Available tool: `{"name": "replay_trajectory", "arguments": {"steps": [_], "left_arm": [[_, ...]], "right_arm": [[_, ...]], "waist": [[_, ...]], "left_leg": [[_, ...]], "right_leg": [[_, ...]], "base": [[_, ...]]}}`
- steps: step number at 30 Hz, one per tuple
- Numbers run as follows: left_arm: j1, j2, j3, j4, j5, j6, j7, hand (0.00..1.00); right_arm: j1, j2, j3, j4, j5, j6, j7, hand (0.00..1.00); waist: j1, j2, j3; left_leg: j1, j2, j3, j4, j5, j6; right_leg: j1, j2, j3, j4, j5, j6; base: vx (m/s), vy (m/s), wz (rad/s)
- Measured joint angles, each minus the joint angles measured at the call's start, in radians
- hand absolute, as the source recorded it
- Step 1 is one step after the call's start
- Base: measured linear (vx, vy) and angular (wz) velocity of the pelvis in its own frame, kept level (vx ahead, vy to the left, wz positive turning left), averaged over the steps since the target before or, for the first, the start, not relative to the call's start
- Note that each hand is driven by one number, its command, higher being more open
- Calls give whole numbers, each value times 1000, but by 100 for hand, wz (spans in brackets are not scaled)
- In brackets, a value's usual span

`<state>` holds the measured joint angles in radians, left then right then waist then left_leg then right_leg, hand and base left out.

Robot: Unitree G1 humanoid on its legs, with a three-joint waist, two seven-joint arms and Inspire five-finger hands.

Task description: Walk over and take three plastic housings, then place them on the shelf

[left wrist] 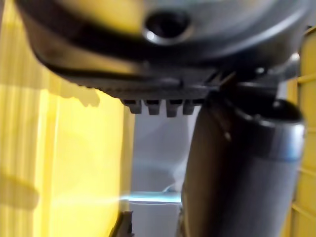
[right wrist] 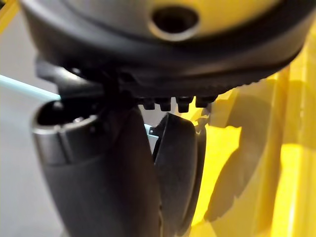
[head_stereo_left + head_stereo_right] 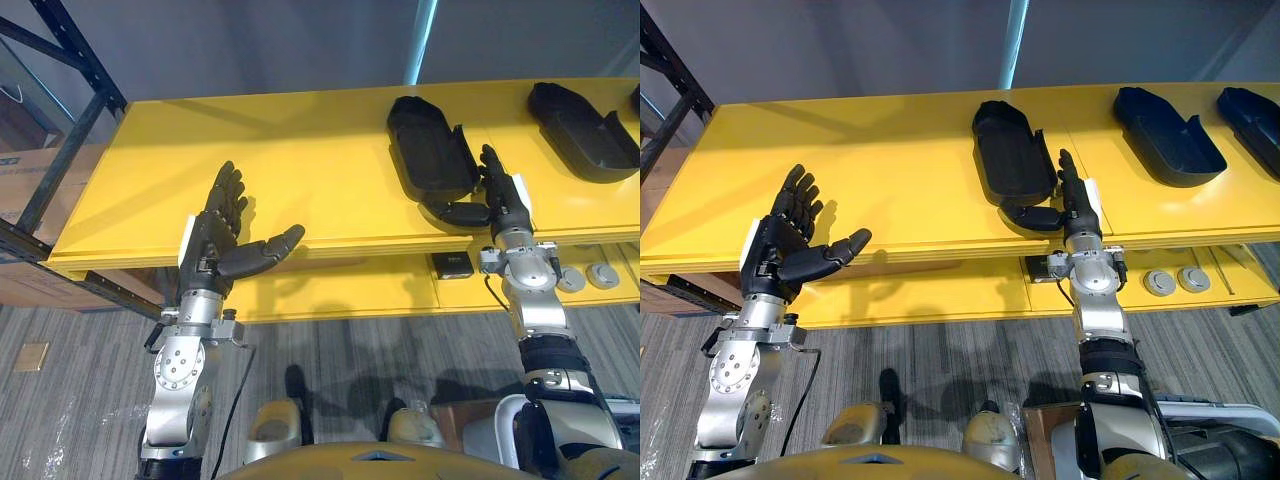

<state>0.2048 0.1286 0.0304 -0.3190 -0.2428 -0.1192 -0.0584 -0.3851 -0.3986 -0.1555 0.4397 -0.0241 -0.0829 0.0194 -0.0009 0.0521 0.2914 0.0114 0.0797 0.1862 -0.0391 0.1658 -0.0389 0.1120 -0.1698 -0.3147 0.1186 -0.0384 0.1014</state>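
Nearest housing (image 3: pixel 428 145) lies lengthways away from the robot, just left of the right hand (image 3: pixel 503 200), fingers straight, thumb by its near end; left hand (image 3: pixel 215 240) spread, well apart

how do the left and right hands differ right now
The left hand is over bare yellow shelf, well apart from any housing; the right hand is beside the near end of a black housing. The left hand's thumb points into free space; the right hand's thumb lies by the housing's near edge. Both are open, fingers straight.
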Motion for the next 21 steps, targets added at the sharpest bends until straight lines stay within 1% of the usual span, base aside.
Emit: {"name": "replay_trajectory", "arguments": {"steps": [6,12,16,21], "left_arm": [[1,7,-34,7,-27,17,-13,100],[2,7,-35,11,-30,17,-14,100],[2,7,-37,15,-30,17,-15,100],[2,40,-99,65,-31,17,-18,100]], "right_arm": [[-26,-9,7,29,2,0,-4,100],[-30,-37,18,37,5,0,-8,100],[-48,-37,20,55,11,0,-8,100],[-70,-37,20,77,11,3,-8,100]], "waist": [[-1,7,1],[1,30,0],[0,33,0],[6,37,-2]], "left_leg": [[6,-1,-3,-20,16,0],[15,-1,-8,-40,28,-2],[15,1,-14,-44,32,-6],[16,6,-16,-45,32,-6]], "right_leg": [[-1,1,-4,2,1,1],[2,3,-7,3,1,1],[1,6,-8,2,1,1],[2,8,-6,2,1,1]], "base": [[0,0,0],[0,0,0],[0,0,0],[0,0,0]]}}
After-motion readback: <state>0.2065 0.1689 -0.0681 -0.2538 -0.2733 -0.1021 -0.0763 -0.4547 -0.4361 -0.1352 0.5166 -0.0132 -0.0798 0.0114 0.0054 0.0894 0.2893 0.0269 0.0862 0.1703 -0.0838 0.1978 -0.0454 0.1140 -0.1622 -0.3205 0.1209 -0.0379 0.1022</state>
